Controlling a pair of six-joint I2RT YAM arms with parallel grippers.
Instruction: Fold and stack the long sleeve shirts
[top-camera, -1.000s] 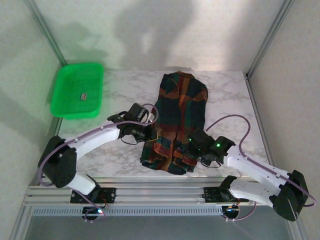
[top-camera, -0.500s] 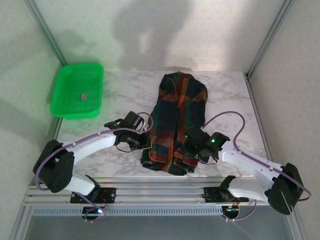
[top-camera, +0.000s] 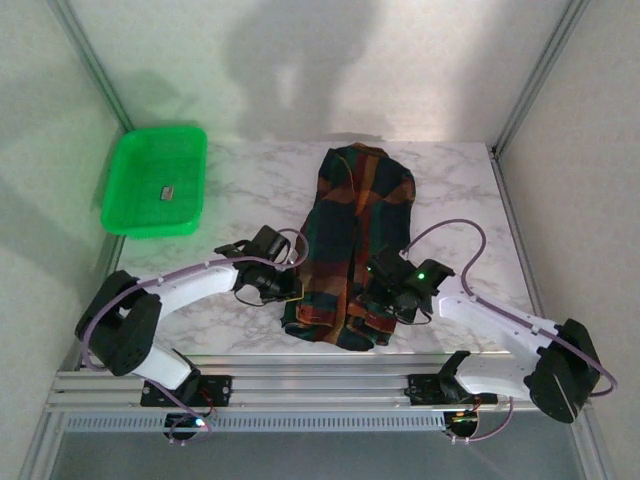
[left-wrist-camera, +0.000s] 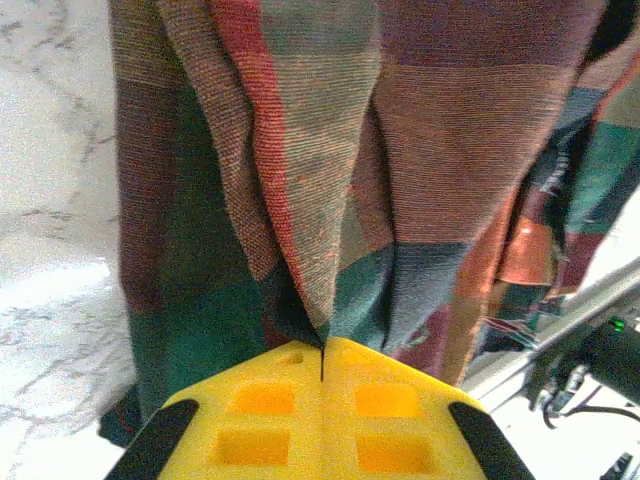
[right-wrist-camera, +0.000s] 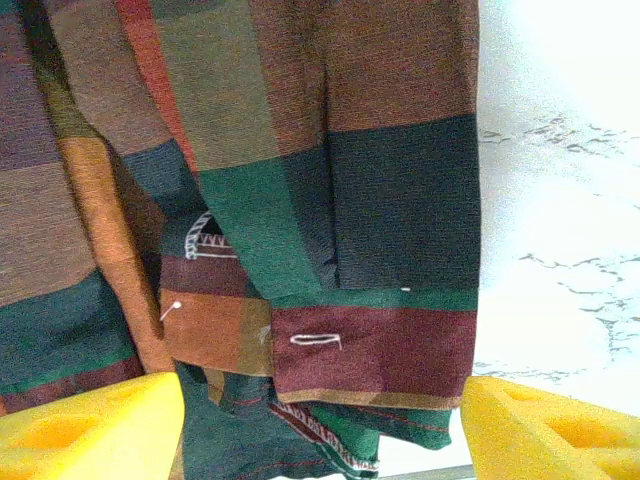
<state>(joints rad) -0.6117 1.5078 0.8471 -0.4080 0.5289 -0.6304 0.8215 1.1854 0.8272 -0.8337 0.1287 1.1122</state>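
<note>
Pinching the plaid shirt (top-camera: 355, 230), flat on the marble table (top-camera: 450, 190), at its near left edge with the clamped left gripper (left-wrist-camera: 322, 352), right gripper (right-wrist-camera: 320, 410) gaping astride the hem: likely pre-fold grasping, needs closing next.

Both arms (top-camera: 190, 280) white-shelled with black joints (top-camera: 125, 330); purple cables (top-camera: 455, 228) loop along them; green light (top-camera: 421, 272) on right wrist; left gripper (left-wrist-camera: 322, 350) fingers (left-wrist-camera: 250, 420) yellow, square-pocketed.

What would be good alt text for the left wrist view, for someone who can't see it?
The yellow-fingered left gripper is shut on a gathered fold of the plaid shirt, which fans out in creases. Marble table shows at the left.
</note>
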